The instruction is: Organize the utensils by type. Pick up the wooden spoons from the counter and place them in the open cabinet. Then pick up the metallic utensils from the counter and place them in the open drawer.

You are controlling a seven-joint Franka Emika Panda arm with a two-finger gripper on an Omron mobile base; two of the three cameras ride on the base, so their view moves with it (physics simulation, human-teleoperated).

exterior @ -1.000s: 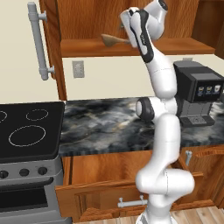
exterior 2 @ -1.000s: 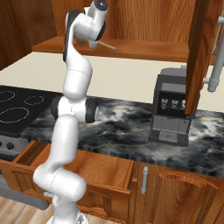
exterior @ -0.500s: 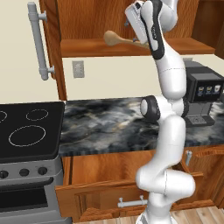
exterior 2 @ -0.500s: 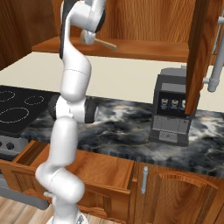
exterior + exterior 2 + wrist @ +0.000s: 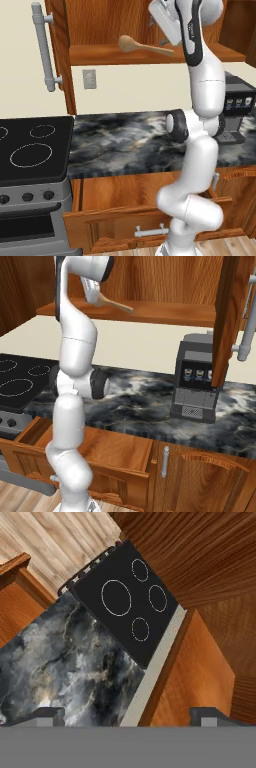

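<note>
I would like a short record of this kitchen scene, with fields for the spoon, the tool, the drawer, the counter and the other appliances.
spoon: wooden spoon lies on the shelf of the open cabinet, bowl toward the stove side
tool: tool raised at the cabinet, beside the spoon handle; open, holding nothing
drawer: drawer pulled open below the counter
counter: black marbled counter
appliances: stove at the left end, coffee machine at the right
</note>
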